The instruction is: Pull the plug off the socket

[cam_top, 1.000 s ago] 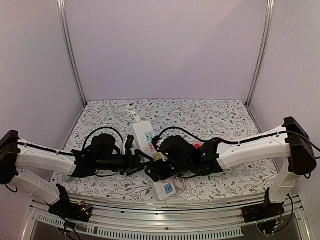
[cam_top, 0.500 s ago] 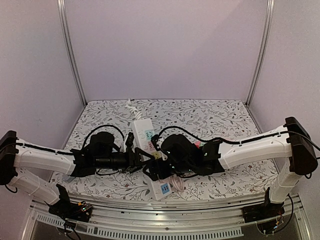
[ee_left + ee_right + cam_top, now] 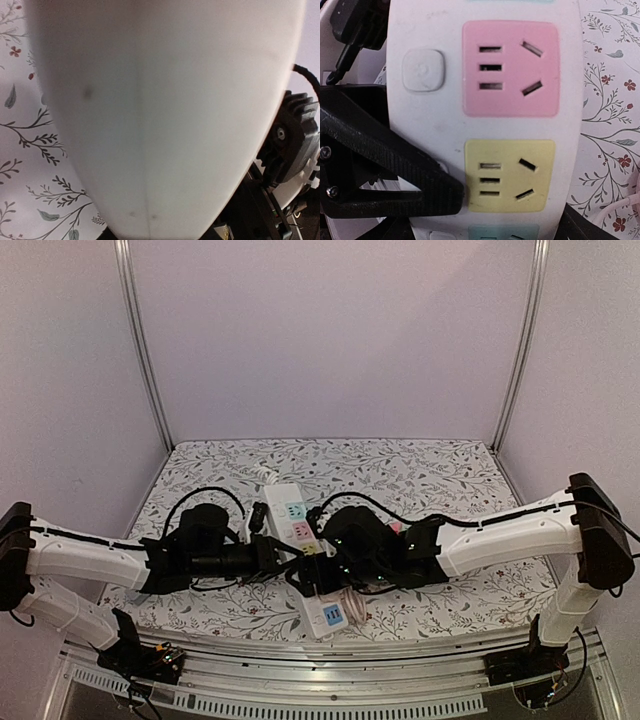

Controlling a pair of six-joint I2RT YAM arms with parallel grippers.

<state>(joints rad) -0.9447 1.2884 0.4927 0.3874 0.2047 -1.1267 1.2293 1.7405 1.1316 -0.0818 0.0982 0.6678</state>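
Observation:
The socket is a white power strip (image 3: 290,515) with coloured outlets, held lengthwise above mid table. No plug shows in the pink and yellow outlets (image 3: 509,172) that I see, and both wrists cover the strip's middle, so the plug is hidden. My right gripper (image 3: 312,568) hangs low over the strip's face (image 3: 485,125), open. One black finger (image 3: 390,170) overlaps the strip's left part and the other is just off its right edge. My left gripper (image 3: 278,558) is at the strip's left side. Its view is filled by the blurred white side of the strip (image 3: 160,110), and its fingers are hidden.
A pinkish-white cable (image 3: 357,606) curls beside the strip's near end, seen too as a thin cable (image 3: 620,212) at the right wrist view's lower right. The black part with a cord (image 3: 350,25) left of the strip is my left arm's wrist camera. The floral cloth (image 3: 430,475) ends at metal posts and walls.
My left gripper has stayed at the strip's left side. Both wrists have risen slightly.

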